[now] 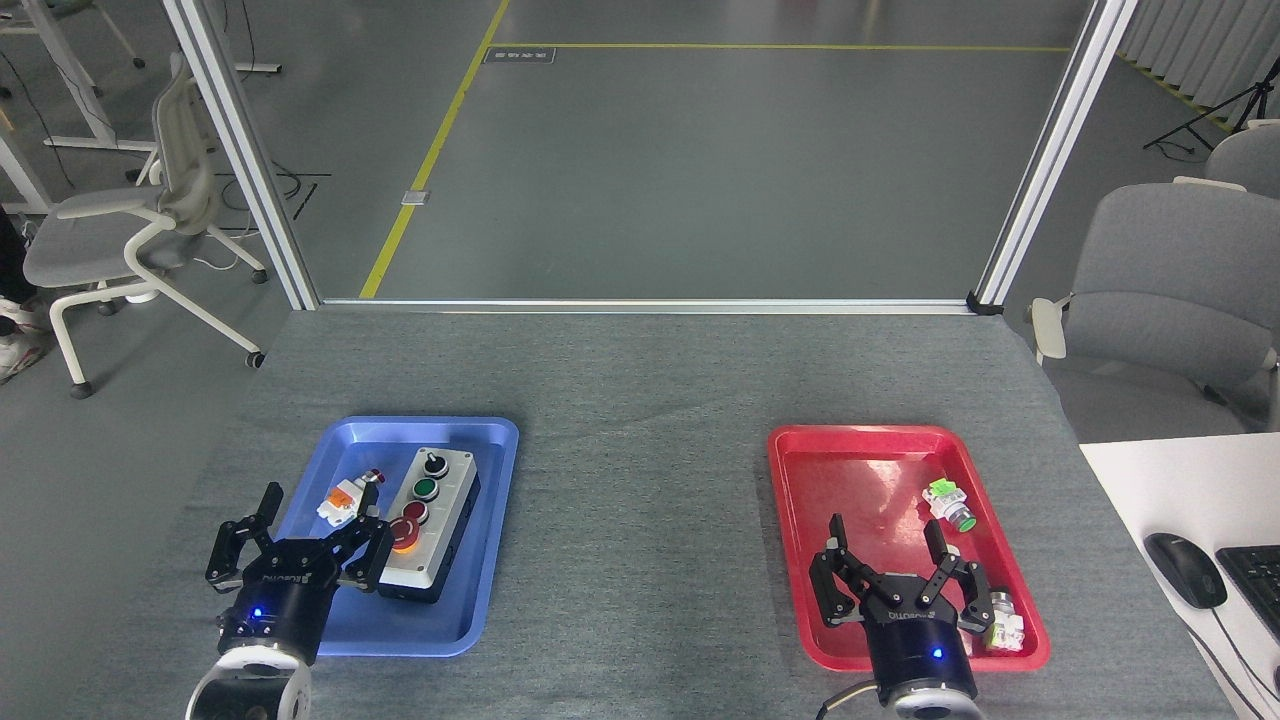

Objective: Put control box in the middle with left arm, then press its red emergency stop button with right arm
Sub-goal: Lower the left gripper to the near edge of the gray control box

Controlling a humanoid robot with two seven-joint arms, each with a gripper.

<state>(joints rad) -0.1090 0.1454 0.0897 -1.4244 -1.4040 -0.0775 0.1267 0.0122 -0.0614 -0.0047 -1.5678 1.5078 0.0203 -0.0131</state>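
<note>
The control box (432,522) lies lengthwise in the blue tray (480,470) at the left, light grey with a black knob, a green button and a small red button in a row. Its red emergency stop button (404,538) sits at the near end, partly covered by my left gripper's right finger. My left gripper (322,514) is open, hovering over the tray's near-left part just left of the box and holding nothing. My right gripper (888,540) is open over the red tray (850,470), empty. The middle (640,520) is bare grey cloth between the trays.
A small orange-white switch (345,498) lies in the blue tray left of the box. Two small parts, one green-tipped, lie in the red tray. A white desk with a mouse (1185,568) and a keyboard stands at the right; chairs flank the table.
</note>
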